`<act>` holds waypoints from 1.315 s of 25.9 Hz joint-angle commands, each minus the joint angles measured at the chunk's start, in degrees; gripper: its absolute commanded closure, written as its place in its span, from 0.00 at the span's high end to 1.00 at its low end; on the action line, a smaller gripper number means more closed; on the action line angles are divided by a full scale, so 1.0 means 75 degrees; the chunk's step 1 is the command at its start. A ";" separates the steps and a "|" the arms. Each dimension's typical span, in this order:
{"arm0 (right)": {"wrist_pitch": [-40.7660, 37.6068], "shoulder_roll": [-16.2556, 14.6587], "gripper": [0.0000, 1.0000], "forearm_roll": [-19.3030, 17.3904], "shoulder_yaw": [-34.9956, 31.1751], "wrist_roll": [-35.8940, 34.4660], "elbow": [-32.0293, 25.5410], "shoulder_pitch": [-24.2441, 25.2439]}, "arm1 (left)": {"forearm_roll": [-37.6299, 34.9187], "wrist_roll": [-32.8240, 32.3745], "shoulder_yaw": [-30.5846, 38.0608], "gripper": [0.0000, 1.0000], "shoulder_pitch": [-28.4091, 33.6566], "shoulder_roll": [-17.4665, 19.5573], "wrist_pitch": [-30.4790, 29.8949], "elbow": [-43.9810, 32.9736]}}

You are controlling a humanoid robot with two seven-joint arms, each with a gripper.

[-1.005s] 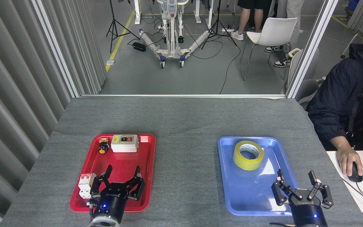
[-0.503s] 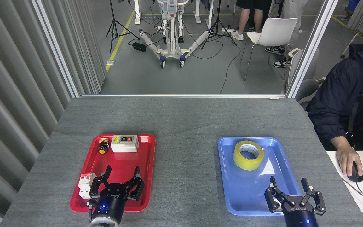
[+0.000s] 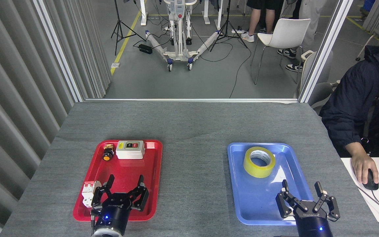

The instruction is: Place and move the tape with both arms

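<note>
Light, stiff tape [image 3: 259, 162] lying flat in blue tray [image 3: 239, 184]; best pinched across rim and core. Right hand [image 3: 303, 197] spread wide, empty; left hand [image 3: 124, 187] likewise.

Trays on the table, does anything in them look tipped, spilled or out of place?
Nothing stands out. The tape lies flat in the blue tray. The switch box, button and breaker sit inside the red tray. Both grippers, left and right, hover open.
</note>
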 commanded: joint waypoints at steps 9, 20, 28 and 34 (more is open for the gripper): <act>0.0001 0.0013 1.00 -0.0012 0.0036 -0.0313 -0.0009 0.0104 | 0.0010 -0.0011 0.0223 1.00 0.0119 -0.0063 0.0026 -0.0041; 0.0001 0.0013 0.99 -0.0035 0.0083 -0.0313 -0.0009 0.0174 | -0.0013 -0.0023 0.0270 1.00 0.0107 -0.0063 0.0002 -0.0041; 0.0001 0.0013 0.99 -0.0035 0.0083 -0.0313 -0.0009 0.0174 | -0.0014 -0.0011 0.0235 1.00 0.0096 -0.0063 0.0002 -0.0053; 0.0001 0.0001 0.99 -0.0035 0.0083 -0.0313 0.0003 0.0163 | -0.0025 -0.0011 0.0247 1.00 0.0096 -0.0063 0.0002 -0.0041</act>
